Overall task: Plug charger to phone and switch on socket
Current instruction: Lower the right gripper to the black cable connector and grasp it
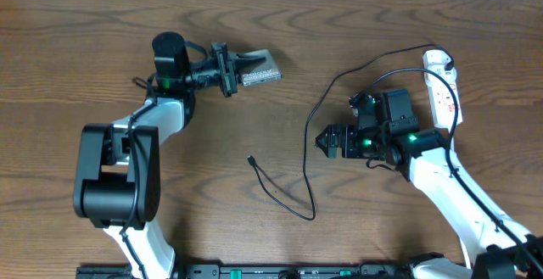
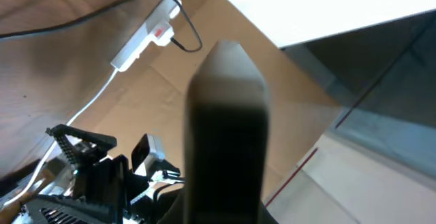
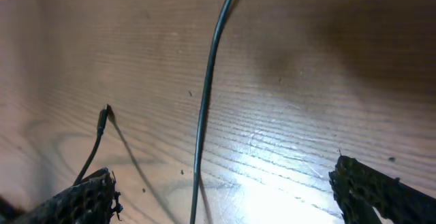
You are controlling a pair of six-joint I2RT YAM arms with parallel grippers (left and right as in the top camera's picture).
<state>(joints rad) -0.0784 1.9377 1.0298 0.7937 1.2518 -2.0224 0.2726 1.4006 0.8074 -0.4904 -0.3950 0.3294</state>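
1. Two grippers to report. My left gripper (image 1: 248, 67) is clamped on the phone (image 1: 263, 74), over the far-middle part of the counter (image 1: 102, 25).
2. My right gripper (image 1: 322, 140) is spread wide and holding nothing, right beside the charger (image 3: 204, 101) cable.
3. The charger's plug (image 1: 252, 159) lies loose mid-counter, and the socket (image 1: 441, 80) sits far right.

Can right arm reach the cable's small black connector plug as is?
Probably yes: right gripper is open, small black connector plug lies free on wood; only the thin black cable's own loop crosses between.

Overhead evenly lit, sharp. Right wrist: glare on surface (image 3: 272, 190), lower centre. Left wrist: phone (image 2: 228, 135) blurred, upper right overexposed.
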